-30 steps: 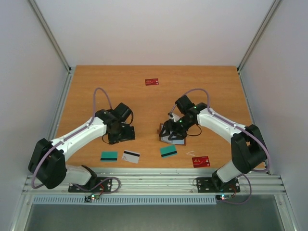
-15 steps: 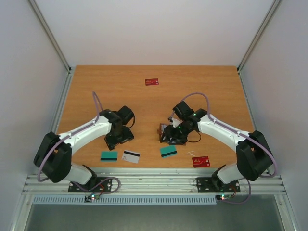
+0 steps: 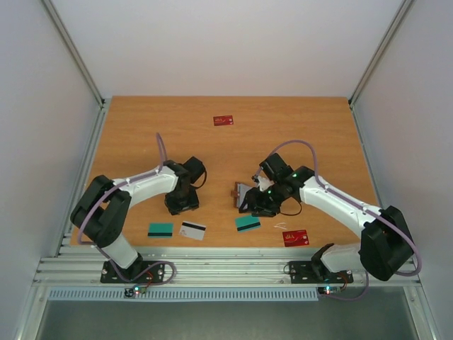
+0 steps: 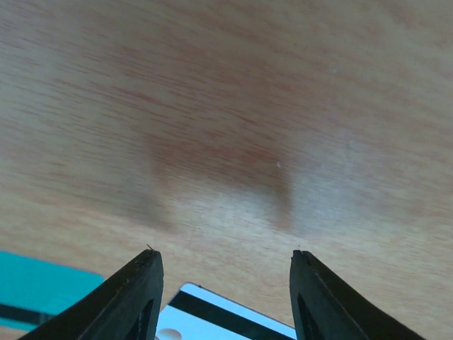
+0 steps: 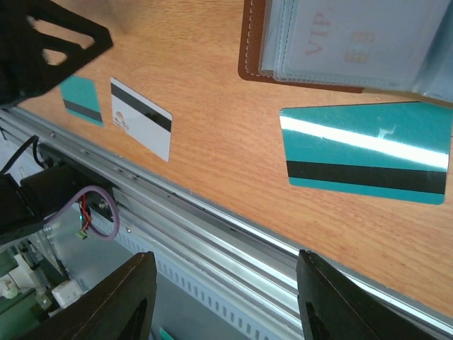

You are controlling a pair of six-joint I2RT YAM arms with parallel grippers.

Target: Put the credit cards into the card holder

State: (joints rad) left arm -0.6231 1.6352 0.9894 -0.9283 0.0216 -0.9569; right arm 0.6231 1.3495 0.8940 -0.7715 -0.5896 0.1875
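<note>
While left gripper (image 4: 222, 251) and right gripper (image 5: 224, 255) gape empty, you target the white card (image 4: 212, 324). Lower left; pinch its edge.

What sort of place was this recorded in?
Probably a lab robot test cell, not a home or shop: white panel walls box in a wooden table, with an aluminium rail along its near edge.

Card holder (image 3: 244, 193) on the table (image 3: 141, 127), right of its middle, one card (image 5: 333, 39) inside the holder's sleeve, second card (image 3: 248, 223) just in front of the holder, third card (image 3: 192, 230) to its front-left, fourth card (image 3: 160, 229) farther left, fifth card (image 3: 295, 237) front-right, sixth card (image 3: 224, 120) well behind.
</note>
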